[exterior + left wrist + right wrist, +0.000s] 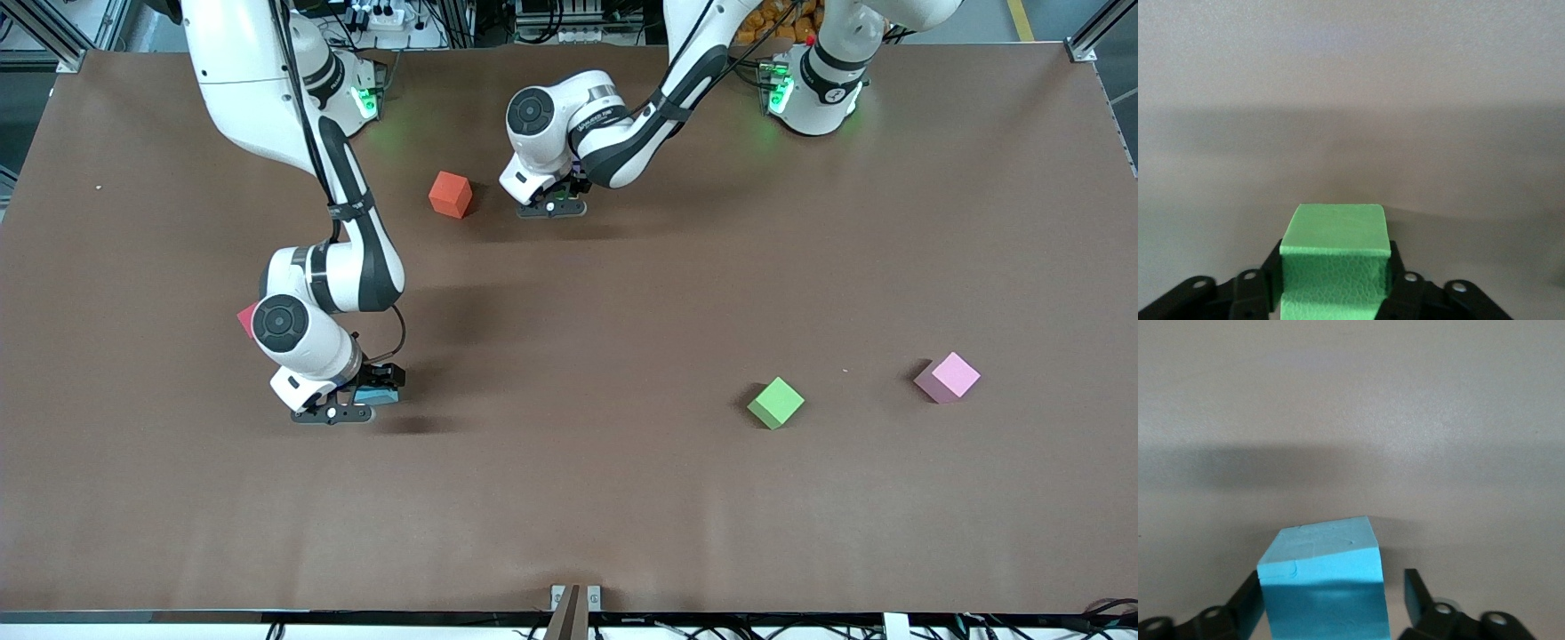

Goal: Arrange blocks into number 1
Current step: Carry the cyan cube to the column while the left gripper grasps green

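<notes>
Jaws of the left gripper (1331, 293) are opening around a green block (1335, 257), low over the bench (622, 498) at about 3 o'clock from the orange cube (451, 195). Jaws of the right gripper (1331, 600) stand apart around the light blue block (1321, 583); one finger touches it, the other shows a gap. A second green block (776, 402) lies near the pink block (948, 377), at its 9 o'clock. A red cube (247, 317) peeks from under the right arm.

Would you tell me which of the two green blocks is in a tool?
The green block between the left tool's fingers, beside the orange cube; the other green block sits free near the pink block.
</notes>
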Robot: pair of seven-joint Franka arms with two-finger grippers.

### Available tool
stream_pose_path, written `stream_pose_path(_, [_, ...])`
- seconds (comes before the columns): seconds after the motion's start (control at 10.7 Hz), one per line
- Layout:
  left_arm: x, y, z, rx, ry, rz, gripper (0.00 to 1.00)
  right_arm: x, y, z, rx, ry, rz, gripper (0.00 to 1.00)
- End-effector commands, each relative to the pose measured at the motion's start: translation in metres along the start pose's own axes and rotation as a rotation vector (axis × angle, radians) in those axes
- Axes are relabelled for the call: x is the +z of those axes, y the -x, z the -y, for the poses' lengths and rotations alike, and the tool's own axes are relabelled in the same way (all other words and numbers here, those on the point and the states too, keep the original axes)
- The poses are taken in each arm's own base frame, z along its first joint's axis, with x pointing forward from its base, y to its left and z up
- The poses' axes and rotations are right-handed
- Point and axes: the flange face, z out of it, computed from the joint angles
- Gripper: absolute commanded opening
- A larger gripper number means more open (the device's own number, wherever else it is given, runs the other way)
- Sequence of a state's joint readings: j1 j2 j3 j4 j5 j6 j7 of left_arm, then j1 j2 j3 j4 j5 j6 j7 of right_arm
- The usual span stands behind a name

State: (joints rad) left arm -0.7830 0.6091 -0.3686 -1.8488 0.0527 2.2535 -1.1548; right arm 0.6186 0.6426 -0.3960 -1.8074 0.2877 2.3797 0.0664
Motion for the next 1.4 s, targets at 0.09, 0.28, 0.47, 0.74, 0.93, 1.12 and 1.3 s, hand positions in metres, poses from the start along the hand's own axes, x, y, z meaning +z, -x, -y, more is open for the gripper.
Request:
stream_pose_path(0.09, [-0.007,-0.001,0.004,-0.028,0.016,-0.010,1.00,-0.003,0.003,0.007,-0.003,-0.021,-0.001,0.00])
stream_pose_path(0.28, [-0.059,-0.031,0.012,-0.070,0.078,-0.068,1.00,-0.014,0.005,0.017,-0.001,-0.032,-0.005,0.00])
stream_pose_path(0.47, [-0.120,-0.074,0.046,-0.106,0.133,-0.142,1.00,-0.023,0.018,0.058,0.057,-0.038,0.000,0.00])
stream_pose_path(0.74, [-0.172,-0.167,0.150,-0.088,0.110,-0.159,1.00,-0.048,0.054,0.130,0.110,-0.056,0.029,0.00])
stream_pose_path(0.93, [-0.174,-0.230,0.231,-0.204,0.097,-0.152,1.00,-0.044,0.106,0.197,0.169,-0.039,0.054,0.00])
stream_pose_path(1.12, [-0.164,-0.275,0.304,-0.346,0.068,-0.154,1.00,-0.042,0.154,0.236,0.188,-0.037,0.057,0.00])
stream_pose_path(1.3, [-0.160,-0.308,0.351,-0.434,0.051,-0.173,1.00,-0.032,0.216,0.281,0.189,-0.037,0.039,0.00])
